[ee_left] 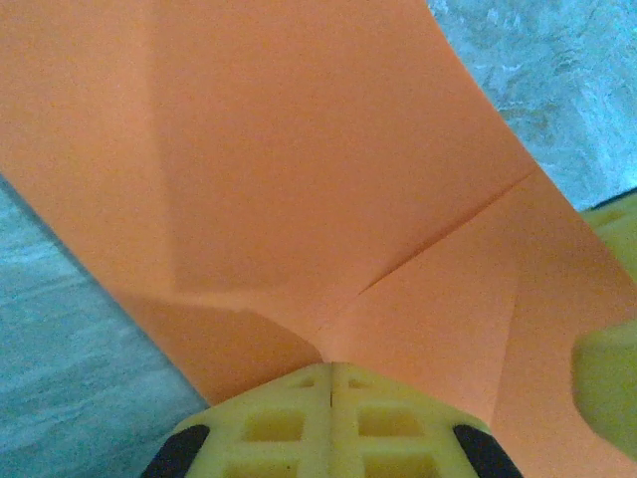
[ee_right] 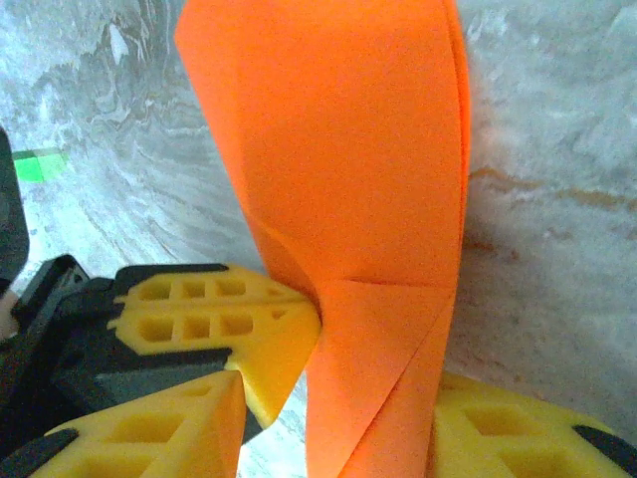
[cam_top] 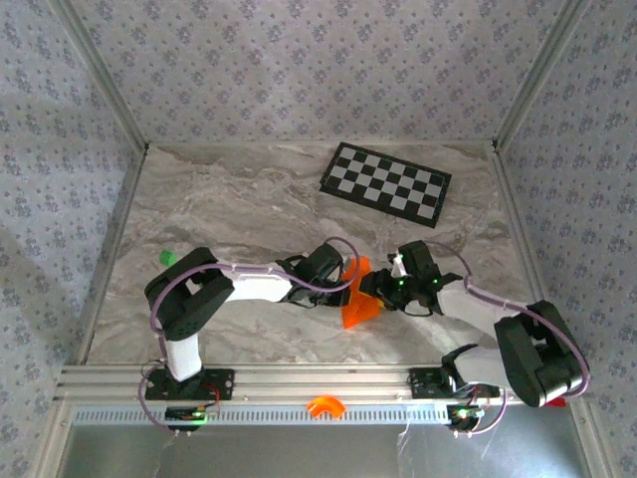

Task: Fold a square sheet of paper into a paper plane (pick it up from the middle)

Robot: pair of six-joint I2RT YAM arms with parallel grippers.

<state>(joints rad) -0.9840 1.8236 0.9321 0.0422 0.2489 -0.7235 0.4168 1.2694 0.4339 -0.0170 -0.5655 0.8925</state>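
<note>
Square sheet of paper, already creased into a smaller angular shape, stands lifted between our two grippers. It is on the near side of the checkerboard and well apart from it. Our left gripper has its jaws pressed together on a lower fold, where several creases meet. Our right gripper straddles the sheet with jaws spread. One jaw touches the paper and the other stands off it, so we judge it is not pinching yet. We expect the sheet to be very light, thin and floppy, bending away from any push and creasing wherever it is squeezed. We would take it gently on a doubled, creased edge close to the left pinch, to avoid a tear or a stray fold.
</note>
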